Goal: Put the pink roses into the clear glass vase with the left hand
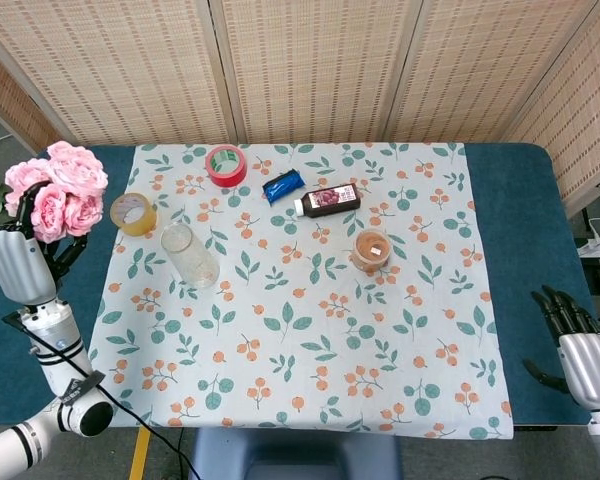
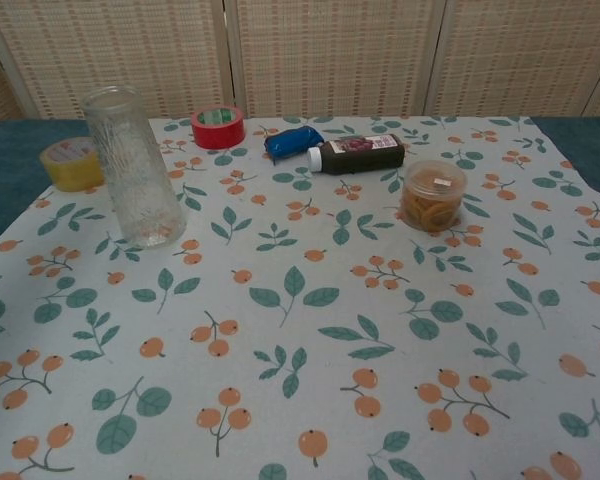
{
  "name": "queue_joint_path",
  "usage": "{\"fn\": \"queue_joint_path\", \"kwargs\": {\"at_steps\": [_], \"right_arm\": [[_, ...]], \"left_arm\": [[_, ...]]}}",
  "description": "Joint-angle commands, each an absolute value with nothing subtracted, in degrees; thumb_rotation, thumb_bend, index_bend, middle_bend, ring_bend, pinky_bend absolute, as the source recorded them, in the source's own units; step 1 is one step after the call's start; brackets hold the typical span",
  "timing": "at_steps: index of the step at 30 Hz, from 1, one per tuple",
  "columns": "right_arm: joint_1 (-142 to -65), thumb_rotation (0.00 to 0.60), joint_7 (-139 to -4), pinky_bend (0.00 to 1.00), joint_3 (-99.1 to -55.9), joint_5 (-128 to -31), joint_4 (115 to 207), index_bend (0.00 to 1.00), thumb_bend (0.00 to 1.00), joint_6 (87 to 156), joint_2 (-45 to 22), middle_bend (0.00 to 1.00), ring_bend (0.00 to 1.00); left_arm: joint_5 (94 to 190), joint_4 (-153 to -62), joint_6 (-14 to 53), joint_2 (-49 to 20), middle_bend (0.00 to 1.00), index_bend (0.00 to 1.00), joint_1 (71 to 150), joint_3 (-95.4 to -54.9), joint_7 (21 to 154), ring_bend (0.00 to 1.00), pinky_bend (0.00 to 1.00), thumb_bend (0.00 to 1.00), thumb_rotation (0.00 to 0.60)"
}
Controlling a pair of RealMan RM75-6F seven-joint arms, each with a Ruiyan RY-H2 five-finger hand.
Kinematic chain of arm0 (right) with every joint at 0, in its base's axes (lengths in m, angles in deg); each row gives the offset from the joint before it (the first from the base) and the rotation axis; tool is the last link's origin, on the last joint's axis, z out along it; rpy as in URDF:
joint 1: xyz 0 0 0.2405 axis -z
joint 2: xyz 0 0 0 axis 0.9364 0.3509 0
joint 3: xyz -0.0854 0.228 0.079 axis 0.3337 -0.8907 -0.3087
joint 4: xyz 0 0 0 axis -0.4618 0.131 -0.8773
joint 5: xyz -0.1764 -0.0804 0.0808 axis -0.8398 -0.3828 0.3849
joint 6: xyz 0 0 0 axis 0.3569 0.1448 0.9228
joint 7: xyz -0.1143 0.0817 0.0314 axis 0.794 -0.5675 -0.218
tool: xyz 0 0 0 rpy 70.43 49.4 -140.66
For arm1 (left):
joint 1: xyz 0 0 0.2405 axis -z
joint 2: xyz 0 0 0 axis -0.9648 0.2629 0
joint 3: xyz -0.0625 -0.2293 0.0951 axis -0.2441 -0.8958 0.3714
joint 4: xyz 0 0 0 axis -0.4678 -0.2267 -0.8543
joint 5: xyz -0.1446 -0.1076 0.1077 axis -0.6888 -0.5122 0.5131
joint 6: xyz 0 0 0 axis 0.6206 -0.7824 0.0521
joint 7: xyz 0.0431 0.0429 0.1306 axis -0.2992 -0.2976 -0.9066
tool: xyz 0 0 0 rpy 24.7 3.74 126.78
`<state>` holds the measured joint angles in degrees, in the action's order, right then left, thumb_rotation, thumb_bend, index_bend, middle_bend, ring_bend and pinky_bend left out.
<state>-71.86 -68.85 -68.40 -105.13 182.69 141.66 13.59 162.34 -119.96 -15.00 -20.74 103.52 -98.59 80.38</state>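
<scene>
My left hand [image 1: 18,262] holds the bunch of pink roses [image 1: 57,190] high above the table's left edge, to the left of the vase; blooms point up. The clear glass vase [image 1: 189,256] [image 2: 131,167] stands upright and empty on the left part of the floral cloth. In the chest view neither the roses nor the left hand show. My right hand [image 1: 583,352] hangs at the table's right front edge, fingers apart, holding nothing.
A yellow tape roll [image 1: 132,212] lies just left of the vase. Farther back lie a red tape roll [image 1: 225,164], a blue packet [image 1: 283,185] and a dark bottle on its side [image 1: 326,200]. A small lidded tub [image 1: 371,250] stands mid-table.
</scene>
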Motion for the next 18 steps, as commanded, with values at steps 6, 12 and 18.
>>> {"fn": "queue_joint_path", "kwargs": {"at_steps": [6, 12, 18], "right_arm": [[-71.36, 0.600, -70.26, 0.18, -66.97, -109.31, 181.42, 0.03, 0.12, 143.69, 13.30, 0.00, 0.00], [-70.50, 0.600, -72.13, 0.18, -66.11, -112.09, 179.76, 0.03, 0.12, 146.23, 13.16, 0.00, 0.00], [-71.04, 0.600, -71.99, 0.18, -65.73, -111.85, 179.99, 0.03, 0.12, 144.60, 13.48, 0.00, 0.00]], "left_arm": [[158.63, -110.76, -16.67, -32.92, 1.00, 0.71, 110.85, -101.81, 93.55, 1.00, 1.00, 0.56, 0.600], [158.58, -105.61, -16.72, -36.83, 1.00, 0.71, 114.00, -101.70, 95.33, 1.00, 1.00, 0.56, 0.600], [159.38, -101.90, -17.38, -38.31, 1.00, 0.71, 117.60, -103.04, 94.93, 1.00, 1.00, 0.56, 0.600]]}}
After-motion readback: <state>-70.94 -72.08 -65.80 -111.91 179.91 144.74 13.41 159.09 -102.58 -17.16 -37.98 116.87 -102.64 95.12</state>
